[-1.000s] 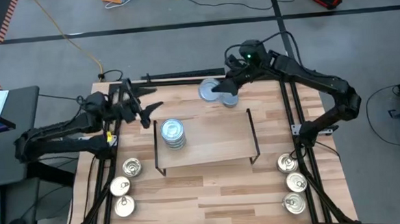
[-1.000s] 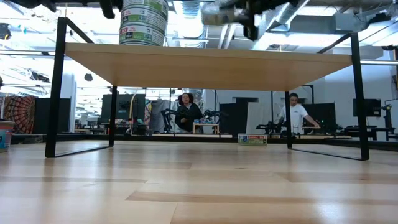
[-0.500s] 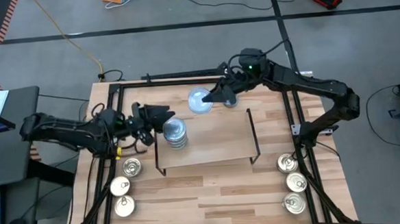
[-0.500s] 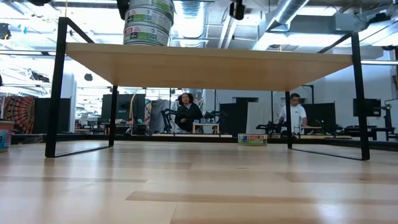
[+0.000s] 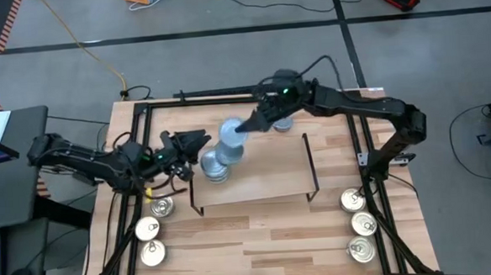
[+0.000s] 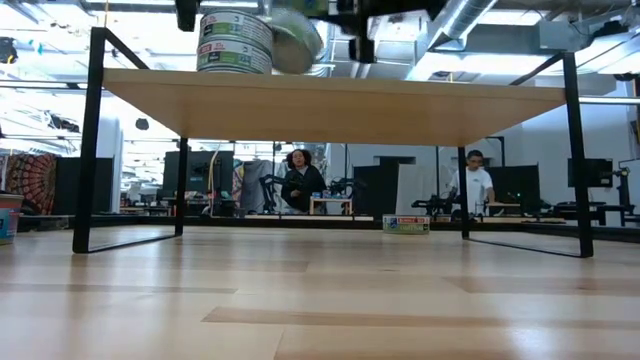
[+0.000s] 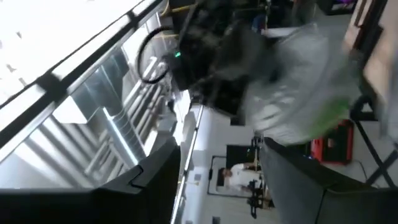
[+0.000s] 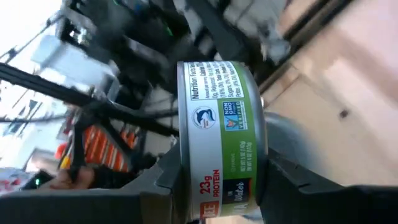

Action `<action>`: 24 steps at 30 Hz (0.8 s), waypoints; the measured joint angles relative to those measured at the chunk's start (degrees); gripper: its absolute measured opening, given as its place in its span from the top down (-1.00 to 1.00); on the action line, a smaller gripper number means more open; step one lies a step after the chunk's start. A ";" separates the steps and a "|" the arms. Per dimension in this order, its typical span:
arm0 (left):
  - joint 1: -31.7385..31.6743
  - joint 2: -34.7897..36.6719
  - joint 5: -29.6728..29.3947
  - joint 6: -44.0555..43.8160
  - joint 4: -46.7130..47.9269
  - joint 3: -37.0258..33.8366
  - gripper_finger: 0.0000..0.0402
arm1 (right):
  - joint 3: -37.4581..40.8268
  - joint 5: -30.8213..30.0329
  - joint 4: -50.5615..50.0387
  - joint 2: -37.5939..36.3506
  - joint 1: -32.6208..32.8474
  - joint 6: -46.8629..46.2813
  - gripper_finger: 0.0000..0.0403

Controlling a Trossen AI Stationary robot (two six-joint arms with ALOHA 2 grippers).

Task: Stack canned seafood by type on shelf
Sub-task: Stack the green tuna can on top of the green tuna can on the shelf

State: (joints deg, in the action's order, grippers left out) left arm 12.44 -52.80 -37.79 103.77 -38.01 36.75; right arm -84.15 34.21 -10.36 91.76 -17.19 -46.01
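Tins of seafood sit in four places; a stack (image 5: 214, 165) of blue-grey ones stands on the shelf (image 5: 264, 174) near its left end, and the low view shows the same stack on the light wooden top, green-and-white labels showing; one more blue-grey tin (image 5: 231, 132) is pinched in the right gripper (image 5: 243, 127), held in the air just above and beside the stack, tilted rather than flat; the right wrist view shows it gripped by its label between the two dark fingers (image 8: 292, 177); another blue-grey tin (image 5: 283, 122) lies on the table behind the shelf, partly hidden by the right arm; three silver-gold tins (image 5: 153, 229) lie in a row on the table's front left, and three more (image 5: 359, 224) in a row on its front right, all off the shelf; the left gripper (image 5: 197, 143) hovers just left of the stack at the shelf's left edge, its fingers spread and holding nothing; the table (image 5: 260, 250) carries the shelf near its middle; beyond it, the low view shows two people (image 6: 300, 182) in the room behind.
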 joint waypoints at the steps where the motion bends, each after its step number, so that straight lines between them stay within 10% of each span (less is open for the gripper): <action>1: 0.86 0.87 -0.96 -0.26 0.78 0.00 -0.03 | 0.01 0.01 -0.03 0.62 0.35 -0.21 0.20; 9: 8.06 5.99 -3.18 -3.39 6.64 -0.02 0.09 | 1.17 -1.55 -15.46 3.12 1.15 -0.69 0.21; 24: 14.14 6.83 -10.69 -21.59 12.85 -0.02 0.12 | 1.19 4.11 2.32 0.46 2.48 -4.74 0.16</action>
State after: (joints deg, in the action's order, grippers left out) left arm 26.57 -45.98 -48.48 82.18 -25.16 36.73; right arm -82.96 38.32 -8.04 92.22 -14.71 -50.75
